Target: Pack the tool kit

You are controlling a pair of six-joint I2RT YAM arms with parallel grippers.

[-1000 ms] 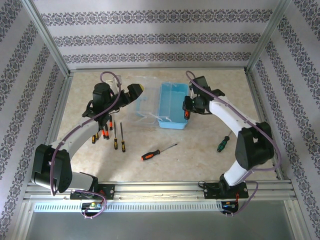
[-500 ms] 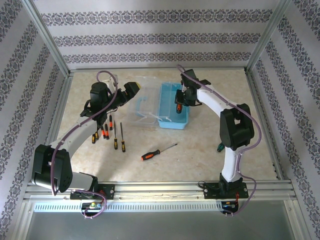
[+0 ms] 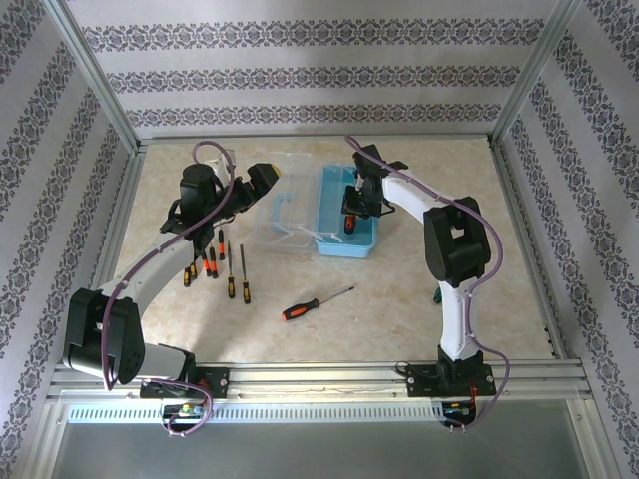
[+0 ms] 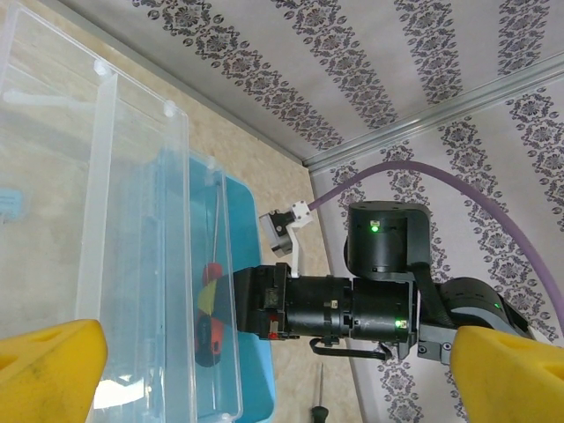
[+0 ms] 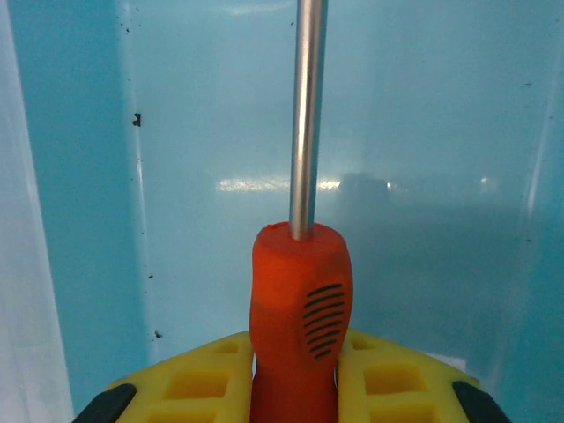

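Our right gripper [image 5: 295, 379] is clamped on the orange handle of a screwdriver [image 5: 300, 291] inside the blue box [image 3: 334, 246]. It looks light and stiff. The ribbed handle should grip well, while the steel shaft would slip. Box walls stand close on either side, so the open room lies upward. Our left gripper [image 3: 262, 182] hangs empty, fingers apart, beside the clear lid [image 3: 288, 215].

Left tool [image 3: 262, 180] gapes wide, arm stretched forward; right tool [image 5: 295, 377] clamped, arm folded inward, wrist angled down.
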